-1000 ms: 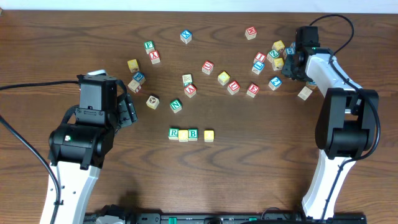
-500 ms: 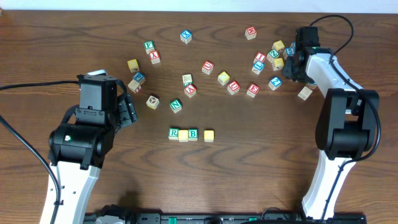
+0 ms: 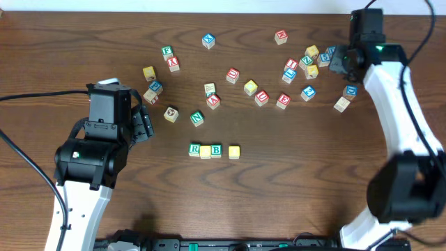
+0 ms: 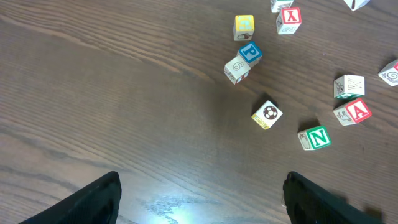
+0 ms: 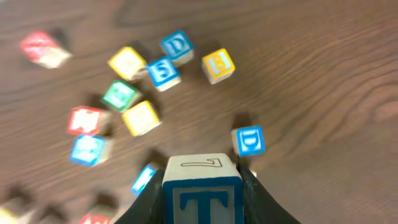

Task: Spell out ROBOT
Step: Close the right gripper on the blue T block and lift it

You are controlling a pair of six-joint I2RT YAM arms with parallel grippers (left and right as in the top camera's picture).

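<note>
The right hand (image 5: pixel 203 190) is clenched on the blue-framed T cube (image 5: pixel 202 199). The cube sits square between the two dark fingers, T face towards the wrist camera and a pale face with a line drawing on top. It is held over the loose scatter at the far right of the counter (image 3: pixel 279 202). A blue D cube (image 5: pixel 249 140) lies just beyond the right finger, and a blurred cluster of yellow, green, red and blue cubes lies further out.

Near the middle of the counter the word is part built. The green-framed R cube (image 3: pixel 194 149), a plain yellow-topped cube (image 3: pixel 205 152) and the green-framed B cube (image 3: pixel 216 150) stand touching in a row. A second yellow-topped cube (image 3: pixel 234 151) stands just beside the B, with a small gap between them.

The left hand (image 4: pixel 202 186) is released, its fingers spread wide over bare wood and grasping nothing. Beyond it lie the green N cube (image 4: pixel 318 137), a red A cube (image 4: pixel 356 111) and a blue P cube (image 4: pixel 250 53).
</note>
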